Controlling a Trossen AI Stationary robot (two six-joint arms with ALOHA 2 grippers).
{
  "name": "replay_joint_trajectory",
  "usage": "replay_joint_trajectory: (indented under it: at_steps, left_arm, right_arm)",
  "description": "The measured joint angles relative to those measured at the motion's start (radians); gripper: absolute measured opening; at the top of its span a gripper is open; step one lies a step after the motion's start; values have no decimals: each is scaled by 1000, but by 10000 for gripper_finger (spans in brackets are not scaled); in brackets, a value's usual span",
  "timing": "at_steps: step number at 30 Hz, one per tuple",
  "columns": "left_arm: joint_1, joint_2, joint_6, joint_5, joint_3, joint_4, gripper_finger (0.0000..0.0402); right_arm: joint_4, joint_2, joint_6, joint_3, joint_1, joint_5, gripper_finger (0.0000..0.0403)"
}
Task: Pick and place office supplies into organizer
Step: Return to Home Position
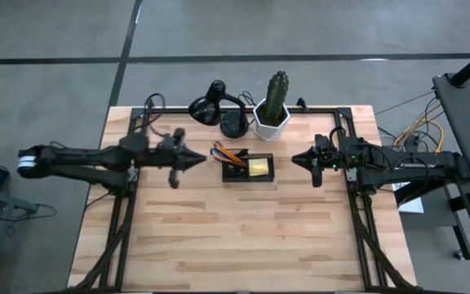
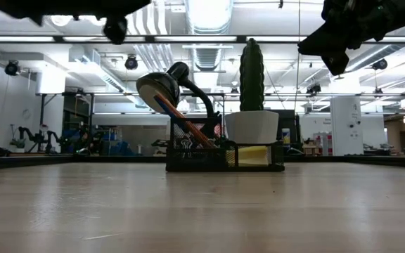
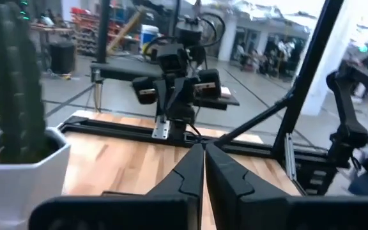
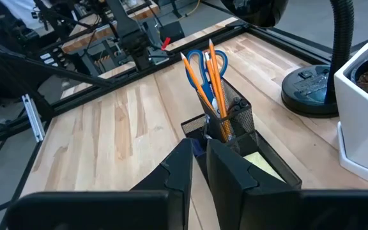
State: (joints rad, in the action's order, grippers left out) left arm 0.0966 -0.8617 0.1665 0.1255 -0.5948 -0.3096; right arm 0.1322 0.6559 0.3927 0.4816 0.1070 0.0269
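High view — you have the small black mesh two-compartment organizer at mid-desk, a pale wooden top. It sits just in front of the black desk lamp and the white hexagonal cactus pot. The orange pencils stand in the compartment toward the left arm. The yellow square sticky-note pad lies in the other. The left gripper and the right gripper flank the organizer, apart from it.

Low view: both arms hang above the desk.

Left wrist view — fingers pressed together, empty.

Right wrist view: fingers close together, empty. The blue-handled scissors stand among the pencils.
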Motion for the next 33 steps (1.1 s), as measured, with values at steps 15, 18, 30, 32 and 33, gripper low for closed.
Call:
replay_joint_trajectory:
  at_steps: [15, 18, 30, 32, 33]
  left_arm:
    - [-111, 440, 40, -256, 353, 5, 0]
    - [-111, 506, 55, -263, 421, 7, 0]
    - [-110, 785, 60, -270, 585, 86, 0]
    - [-110, 817, 57, -272, 586, 99, 0]
    - [-110, 833, 56, -273, 586, 103, 0]
  right_arm:
    - [0, 0, 0, 0, 0, 0, 38]
    - [0, 0, 0, 0, 0, 0, 38]
    - [-1, 0, -2, 0, 0, 0, 38]
    - [-9, -1, -9, 0, 0, -2, 38]
    - [-26, -1, -21, 0, -2, -4, 38]
